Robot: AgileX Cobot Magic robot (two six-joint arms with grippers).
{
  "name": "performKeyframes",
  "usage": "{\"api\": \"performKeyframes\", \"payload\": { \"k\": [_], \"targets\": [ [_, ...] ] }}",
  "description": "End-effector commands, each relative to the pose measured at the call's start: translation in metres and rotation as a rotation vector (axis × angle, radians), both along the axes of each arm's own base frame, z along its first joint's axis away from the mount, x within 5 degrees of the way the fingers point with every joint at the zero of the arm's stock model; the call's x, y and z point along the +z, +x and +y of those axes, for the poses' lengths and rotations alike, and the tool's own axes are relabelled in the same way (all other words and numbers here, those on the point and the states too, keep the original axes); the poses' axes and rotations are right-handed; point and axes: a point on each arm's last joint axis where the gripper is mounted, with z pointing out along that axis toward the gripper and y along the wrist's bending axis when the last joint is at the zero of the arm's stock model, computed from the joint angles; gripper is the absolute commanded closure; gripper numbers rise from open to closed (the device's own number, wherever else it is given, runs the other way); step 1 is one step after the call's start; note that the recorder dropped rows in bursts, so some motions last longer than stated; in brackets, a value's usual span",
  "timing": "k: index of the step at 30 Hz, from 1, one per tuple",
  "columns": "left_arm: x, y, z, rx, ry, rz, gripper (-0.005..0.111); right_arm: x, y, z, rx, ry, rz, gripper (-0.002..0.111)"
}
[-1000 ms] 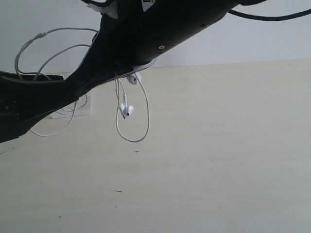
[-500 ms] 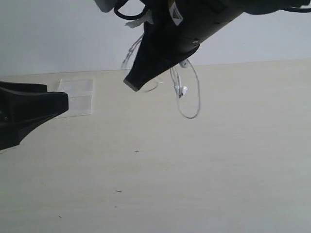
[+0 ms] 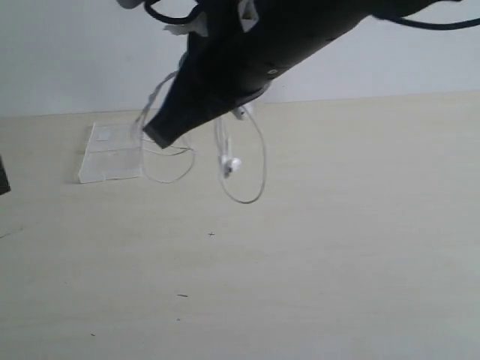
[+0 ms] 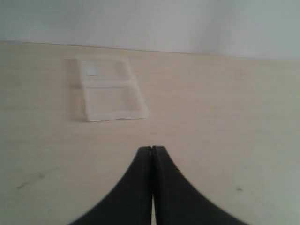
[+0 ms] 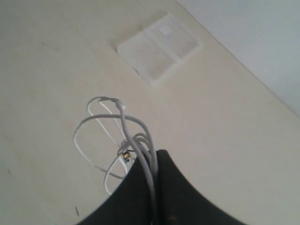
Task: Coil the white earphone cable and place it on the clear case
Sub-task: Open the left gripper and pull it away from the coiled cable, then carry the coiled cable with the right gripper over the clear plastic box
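Note:
My right gripper [image 3: 155, 136] hangs above the table, shut on the white earphone cable [image 3: 230, 164]. The cable's coiled loops and one earbud dangle below the arm in the air. In the right wrist view the strands run up between the shut fingers of the gripper [image 5: 152, 154], and the loops [image 5: 123, 108] spread out beneath them. The clear case [image 3: 112, 154] lies flat on the table just left of the gripper tip, bare on top [image 5: 157, 47]. My left gripper [image 4: 151, 149] is shut and empty, with the case [image 4: 110, 93] ahead of it.
The pale wooden table [image 3: 337, 247] spreads wide, with a grey wall behind it. Only a black sliver of the left arm [image 3: 2, 176] shows at the left edge of the exterior view.
The right arm swung right and then back left toward the case with the cable in its grip. The left arm pulled back almost out of the exterior view.

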Motion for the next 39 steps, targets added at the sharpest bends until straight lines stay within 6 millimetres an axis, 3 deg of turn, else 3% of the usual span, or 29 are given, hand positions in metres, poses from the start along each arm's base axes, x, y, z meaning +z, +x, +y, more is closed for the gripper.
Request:
{"api": "performKeyframes", "payload": {
  "k": [1, 7, 13, 18, 25, 31, 39],
  "targets": [
    [-0.007, -0.007, 0.022, 0.252, -0.021, -0.012, 0.107, -0.018, 0.018, 0.029, 0.005, 0.185, 0.035, 0.108],
    [0.002, -0.021, 0.046, 0.501, 0.037, -0.084, 0.107, -0.043, 0.067, 0.064, -0.085, 0.325, 0.181, 0.108],
    [0.006, -0.029, 0.050, 0.510, 0.085, -0.100, 0.107, -0.044, 0.112, 0.096, -0.104, 0.371, 0.367, 0.108],
    [-0.011, -0.034, 0.052, 0.527, 0.070, -0.053, 0.107, -0.054, 0.144, 0.115, -0.091, 0.384, 0.407, 0.108],
    [-0.033, -0.039, 0.044, 0.435, 0.025, 0.016, 0.107, -0.073, 0.183, 0.117, -0.190, 0.506, 0.417, 0.108],
    [-0.037, -0.035, 0.033, 0.295, 0.021, 0.026, 0.107, -0.111, 0.208, 0.125, -0.275, 0.613, 0.322, 0.108],
    [-0.061, -0.040, 0.031, 0.259, 0.057, 0.132, 0.107, -0.136, 0.224, 0.130, -0.308, 0.733, 0.214, 0.108]
  ]
}}
